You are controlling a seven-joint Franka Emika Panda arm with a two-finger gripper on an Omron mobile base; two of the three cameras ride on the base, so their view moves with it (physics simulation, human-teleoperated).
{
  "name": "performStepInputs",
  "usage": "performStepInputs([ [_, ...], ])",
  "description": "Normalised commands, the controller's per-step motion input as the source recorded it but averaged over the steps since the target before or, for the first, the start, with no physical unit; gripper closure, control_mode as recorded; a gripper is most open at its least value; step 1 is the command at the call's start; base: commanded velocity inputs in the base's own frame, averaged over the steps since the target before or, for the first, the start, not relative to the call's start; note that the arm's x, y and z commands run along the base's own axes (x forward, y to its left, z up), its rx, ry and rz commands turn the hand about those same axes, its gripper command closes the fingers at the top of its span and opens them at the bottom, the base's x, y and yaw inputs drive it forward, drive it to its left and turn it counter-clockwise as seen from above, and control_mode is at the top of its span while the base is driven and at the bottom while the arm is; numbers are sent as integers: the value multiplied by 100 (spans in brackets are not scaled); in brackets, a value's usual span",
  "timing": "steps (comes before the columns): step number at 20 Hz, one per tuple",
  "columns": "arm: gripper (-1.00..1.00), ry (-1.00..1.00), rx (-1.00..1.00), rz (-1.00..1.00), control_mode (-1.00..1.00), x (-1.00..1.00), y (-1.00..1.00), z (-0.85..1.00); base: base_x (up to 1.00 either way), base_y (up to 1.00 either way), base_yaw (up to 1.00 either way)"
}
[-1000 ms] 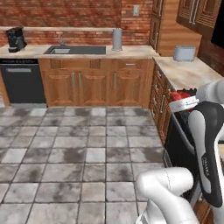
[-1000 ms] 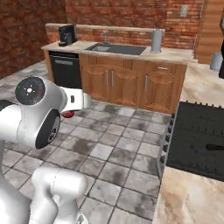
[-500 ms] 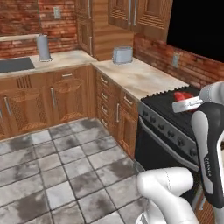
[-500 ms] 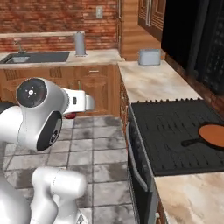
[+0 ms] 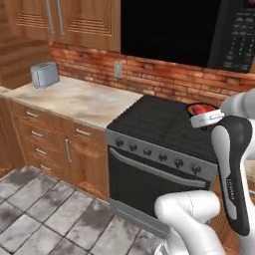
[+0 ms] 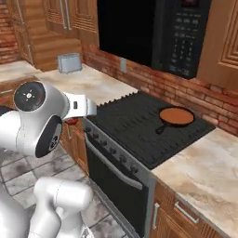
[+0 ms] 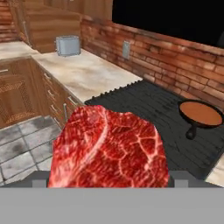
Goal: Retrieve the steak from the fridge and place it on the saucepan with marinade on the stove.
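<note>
The base has turned since half a second ago: the stove (image 6: pixel 139 130) now faces the cameras, nearer. The fingers still hold the steak (image 7: pixel 109 148) short of the stove's front edge. The saucepan (image 6: pixel 175 117) with marinade (image 7: pixel 201 113) sits at the far right of the stove; a toaster (image 5: pixel 44 75) stands on the counter (image 5: pixel 79 99).

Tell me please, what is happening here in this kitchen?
The robot carries the steak in its gripper, held up in front of the stove. The saucepan with marinade sits on the stove's far side, and the steak is not yet over it. A toaster stands on the counter beside the stove, and a microwave hangs above it. What is left is to reach across and put the steak into the saucepan.
</note>
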Motion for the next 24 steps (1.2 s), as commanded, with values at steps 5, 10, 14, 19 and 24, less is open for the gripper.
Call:
performStepInputs([
  [5,100,0,0,0,100,0,0,0,0,3,-100],
  [10,100,0,0,0,100,0,0,0,0,26,-99],
  [14,100,0,0,0,100,0,0,0,9,92,-69],
  [19,100,0,0,0,100,0,0,0,55,62,-27],
  [24,100,0,0,0,100,0,0,0,56,97,-14],
])
